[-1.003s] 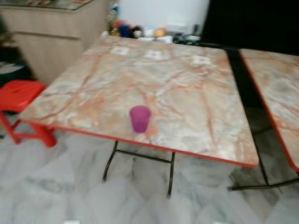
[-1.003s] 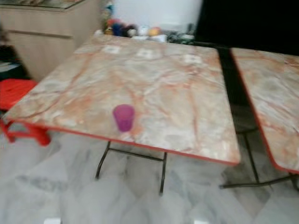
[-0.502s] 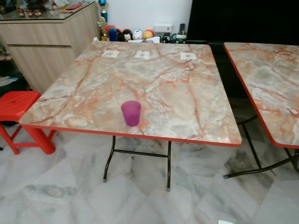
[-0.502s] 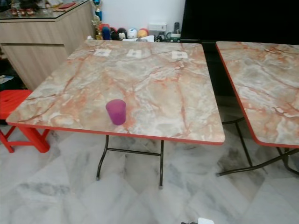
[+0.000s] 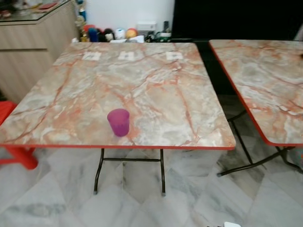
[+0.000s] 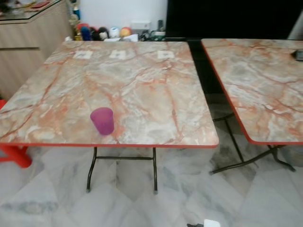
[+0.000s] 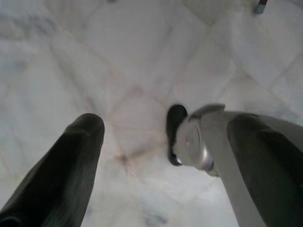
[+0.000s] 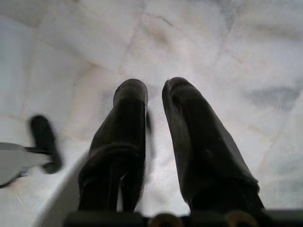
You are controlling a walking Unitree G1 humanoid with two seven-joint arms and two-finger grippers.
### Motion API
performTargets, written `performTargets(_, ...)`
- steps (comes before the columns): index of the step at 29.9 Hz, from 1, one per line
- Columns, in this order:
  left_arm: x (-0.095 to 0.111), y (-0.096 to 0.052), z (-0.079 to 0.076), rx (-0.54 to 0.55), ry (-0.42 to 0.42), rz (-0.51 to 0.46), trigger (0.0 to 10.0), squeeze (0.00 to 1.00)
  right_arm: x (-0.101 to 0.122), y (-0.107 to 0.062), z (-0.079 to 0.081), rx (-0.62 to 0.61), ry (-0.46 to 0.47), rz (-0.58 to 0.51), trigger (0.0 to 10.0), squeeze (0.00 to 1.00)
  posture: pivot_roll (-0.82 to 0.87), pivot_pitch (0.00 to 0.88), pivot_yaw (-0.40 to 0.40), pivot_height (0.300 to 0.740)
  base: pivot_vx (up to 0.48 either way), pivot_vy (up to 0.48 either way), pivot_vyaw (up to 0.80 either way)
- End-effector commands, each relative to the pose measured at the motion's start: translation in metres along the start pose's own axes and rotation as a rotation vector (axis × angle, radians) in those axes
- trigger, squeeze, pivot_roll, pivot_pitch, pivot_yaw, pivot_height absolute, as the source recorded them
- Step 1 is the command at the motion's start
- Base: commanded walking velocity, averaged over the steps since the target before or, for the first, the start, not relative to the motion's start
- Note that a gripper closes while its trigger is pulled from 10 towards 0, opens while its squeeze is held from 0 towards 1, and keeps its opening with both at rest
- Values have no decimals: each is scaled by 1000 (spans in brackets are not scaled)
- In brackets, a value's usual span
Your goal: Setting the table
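A translucent purple cup [image 5: 118, 122] stands upright near the front edge of a marble-patterned folding table [image 5: 156, 90] with a red rim. Three small white cards [image 5: 130, 56] lie in a row near the table's far edge. Both arms hang low over the pale marble floor, away from the table. In the left wrist view my left gripper [image 7: 165, 122] is open, its fingers [image 7: 71, 161] spread wide with nothing between them. In the right wrist view my right gripper [image 8: 154, 90] is partly open, its two fingers [image 8: 128, 123] a little apart and holding nothing.
A second marble table [image 5: 265, 80] stands to the right across a narrow gap, with a dark item [image 6: 298, 54] on it. A red plastic stool [image 5: 12, 151] and a wooden cabinet [image 5: 28, 52] are at the left. Small toys and bottles [image 5: 109, 34] line the back wall.
The camera has swung right and the blur has cleared, so the table sits further left in the picture. The cup keeps its place on the table.
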State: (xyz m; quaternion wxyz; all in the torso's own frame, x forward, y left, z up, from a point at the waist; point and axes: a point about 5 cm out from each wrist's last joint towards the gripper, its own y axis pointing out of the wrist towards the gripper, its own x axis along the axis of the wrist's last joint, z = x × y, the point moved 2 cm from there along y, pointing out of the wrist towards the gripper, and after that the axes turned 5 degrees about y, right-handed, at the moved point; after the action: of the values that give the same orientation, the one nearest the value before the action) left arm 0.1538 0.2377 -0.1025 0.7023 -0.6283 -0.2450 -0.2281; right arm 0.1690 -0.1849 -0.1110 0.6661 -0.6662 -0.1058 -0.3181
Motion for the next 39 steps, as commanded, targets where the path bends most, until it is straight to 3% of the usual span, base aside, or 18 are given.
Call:
performTargets(1,-5,-1,-1,3,-1,18,10000,0,-6,-1,-1,-4,3,24,10000,0,60,83,-3,740,0,0,-756)
performTargets(11,-4,-1,-1,6,-6,13,10000,0,-4,0,1,1,0,21,10000,0,61,87,-3,740,0,0,-739)
performTargets(21,0,-1,0,8,-19,-27,10000,0,-4,0,4,7,-1,17,10000,0,71,93,-3,740,0,0,0)
performTargets(29,0,-1,0,3,-17,-28,10000,0,-4,0,6,8,6,21,10000,0,66,95,0,740,0,426,0)
performTargets(39,1,-1,0,8,-12,-34,10000,0,-2,0,6,10,6,9,10000,0,69,98,-2,740,0,0,-438)
